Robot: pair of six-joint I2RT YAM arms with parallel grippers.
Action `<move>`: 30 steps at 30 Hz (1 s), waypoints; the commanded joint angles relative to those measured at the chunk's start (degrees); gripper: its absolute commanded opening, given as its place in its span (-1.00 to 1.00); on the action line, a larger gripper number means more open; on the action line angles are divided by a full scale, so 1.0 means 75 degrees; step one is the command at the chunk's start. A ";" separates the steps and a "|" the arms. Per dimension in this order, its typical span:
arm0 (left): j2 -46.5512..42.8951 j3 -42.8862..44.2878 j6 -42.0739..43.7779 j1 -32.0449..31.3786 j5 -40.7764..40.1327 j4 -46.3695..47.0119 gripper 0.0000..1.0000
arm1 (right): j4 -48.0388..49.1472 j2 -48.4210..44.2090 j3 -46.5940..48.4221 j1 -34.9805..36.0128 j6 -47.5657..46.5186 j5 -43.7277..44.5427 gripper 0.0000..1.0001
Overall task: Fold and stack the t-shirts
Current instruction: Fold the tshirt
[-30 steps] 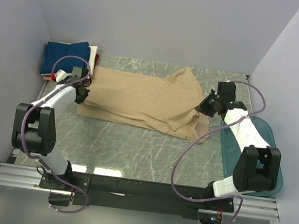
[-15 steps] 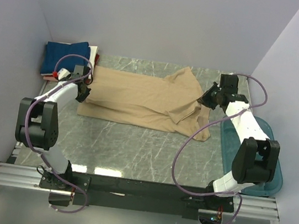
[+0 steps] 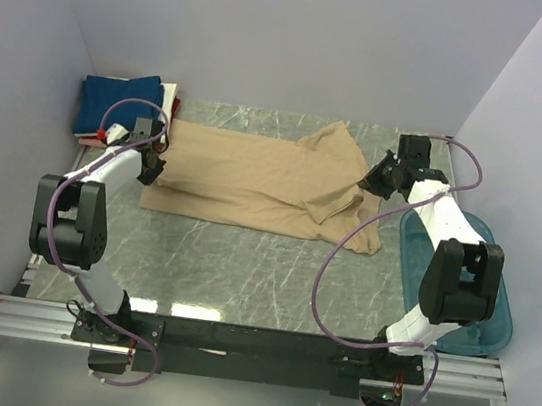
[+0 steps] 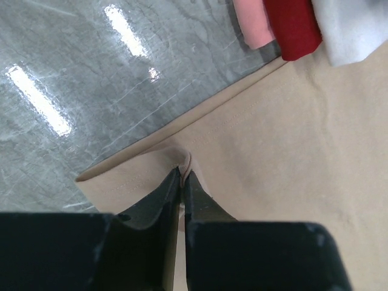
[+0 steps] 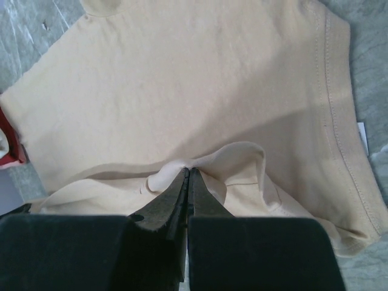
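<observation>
The left claw [image 4: 182, 173] and right claw [image 5: 187, 173] pinch the tan t-shirt [image 3: 255, 176] tight. The right one has moved only a little, not yet starting the fold.

The tool [image 4: 182, 182] has its dark fingers pressed together on a small raised pinch at the hem of the tan t-shirt [image 4: 291, 151], which spreads ahead and to its right. Left of the tool lies grey marbled tabletop [image 4: 91, 73] with glare streaks. Far ahead and rightward, a pink shirt [image 4: 254, 21], red shirt [image 4: 294, 24] and white shirt [image 4: 351, 27] lie side by side
</observation>
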 commanded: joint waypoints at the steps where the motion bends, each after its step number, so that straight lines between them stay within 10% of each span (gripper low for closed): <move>1: -0.0042 0.0126 0.0139 0.0047 0.0003 0.0170 -0.74 | 0.0326 0.0020 0.0148 -0.0117 -0.0010 -0.0047 -1.00; 12: 0.0193 0.0337 0.0503 0.0152 0.0425 0.0474 -0.38 | 0.0467 0.0804 0.0523 -0.0304 0.0049 -0.0270 -1.00; 20: -0.0931 -0.0493 0.0620 0.0188 0.0871 0.0955 0.52 | -0.0036 0.1403 0.1484 -0.0304 -0.0303 -0.0376 -0.08; 30: -0.2911 -0.2919 -0.0235 0.0199 0.0905 0.1470 0.38 | 0.0781 -0.0819 -0.1196 0.0035 0.0118 0.0046 -0.10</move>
